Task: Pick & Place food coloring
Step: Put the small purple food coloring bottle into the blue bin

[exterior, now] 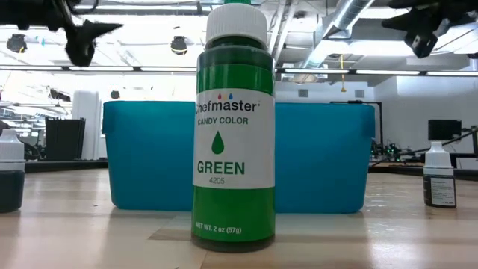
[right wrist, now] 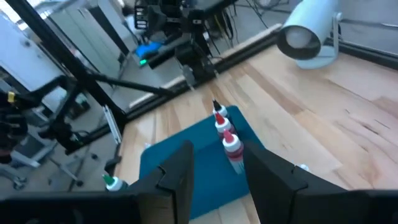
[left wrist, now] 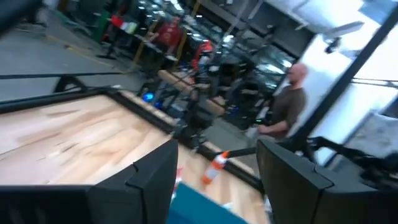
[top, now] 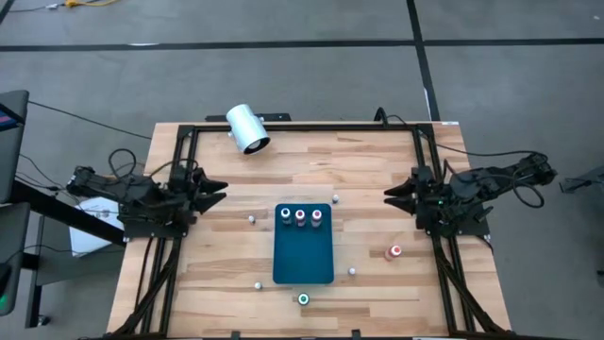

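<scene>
High view: left pincer (top: 219, 188) open at left edge; right pincer (top: 390, 195) part-open, empty, right edge.

You see the left gripper's (left wrist: 214, 171) two dark fingers (left wrist: 152, 171) standing apart, nothing between them. Beyond the fingers, an orange-topped bottle (left wrist: 213, 168) stands on the wooden tabletop (left wrist: 74, 130), near a blue bin's (left wrist: 202, 208) edge. A person (left wrist: 286, 109) stands past the tabletop.

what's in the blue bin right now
Three food coloring bottles stand in a row at one end inside the blue bin; the rest of its floor is bare. Whatever lies under the bin is covered. A green-topped bottle stands off it, on the table.
</scene>
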